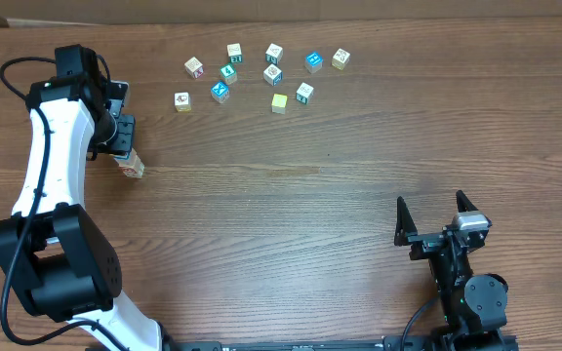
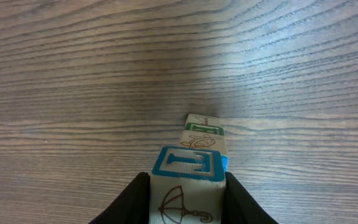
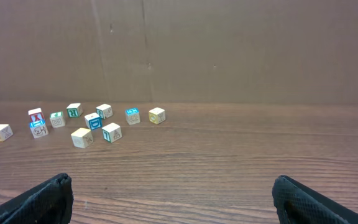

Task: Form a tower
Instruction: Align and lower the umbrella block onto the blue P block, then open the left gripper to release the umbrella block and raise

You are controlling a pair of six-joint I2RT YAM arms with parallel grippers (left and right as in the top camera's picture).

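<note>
The left pincer (image 2: 185,200) is clamped on the top cube (image 2: 188,167) of the tower (image 2: 205,138), one dark finger (image 2: 132,198) pressed to each side face. The tower stands straight below that pincer. Its long axis is upright, running from the fingers down to the table (image 1: 310,214), with the lower cubes stepping away beneath the held one. The left arm is the one at the tower. The right pincer (image 1: 437,222) sits well apart, on the far side of the table from it, with its jaws spread and nothing between them. The spare cubes (image 1: 272,74) lie scattered beyond the left pincer, away from the tower. The top cube's upper face has a blue frame around a letter that could be an I or a sideways H. The face towards the wrist camera shows an umbrella drawing. The cube below has a green frame I cannot read. Letting go looks like the next move, and it depends on the top cube sitting square on the one under it.
</note>
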